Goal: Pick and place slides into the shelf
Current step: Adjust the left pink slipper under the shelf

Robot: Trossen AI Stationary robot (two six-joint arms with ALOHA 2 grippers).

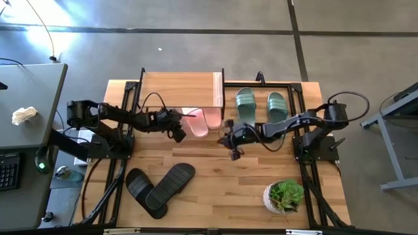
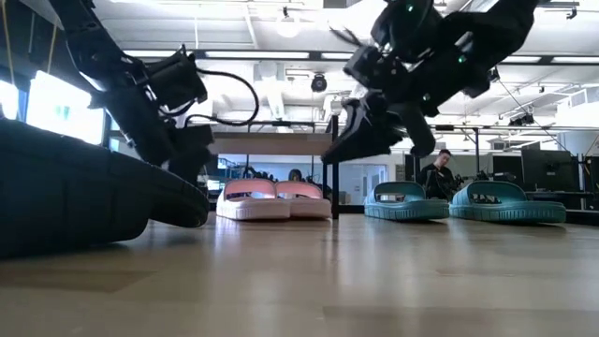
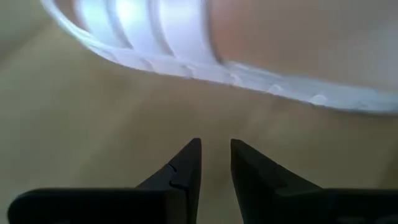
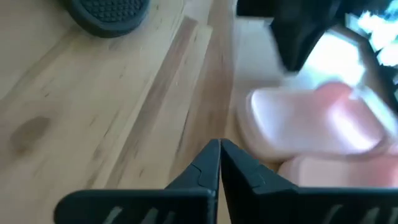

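The shelf (image 1: 179,88) stands at the table's far side, its plank top also showing in the low view (image 2: 271,143). The pale pink slides (image 1: 199,122) (image 2: 274,199) lie side by side at its front edge, partly under the plank. The sage green pair (image 1: 261,106) (image 2: 463,201) lies right of the shelf, and the black pair (image 1: 159,189) lies near the table's front left. My left gripper (image 1: 177,132) (image 3: 215,155) hovers just left of the pink pair (image 3: 186,43), open by a narrow gap. My right gripper (image 1: 232,142) (image 4: 219,152), shut, hangs right of the pink pair (image 4: 311,124).
A potted plant (image 1: 284,196) stands at the table's near right corner. A black slide (image 2: 84,187) fills the low view's left foreground. Bare wood lies between the two grippers and toward the near edge. People sit in the room beyond the table (image 2: 435,173).
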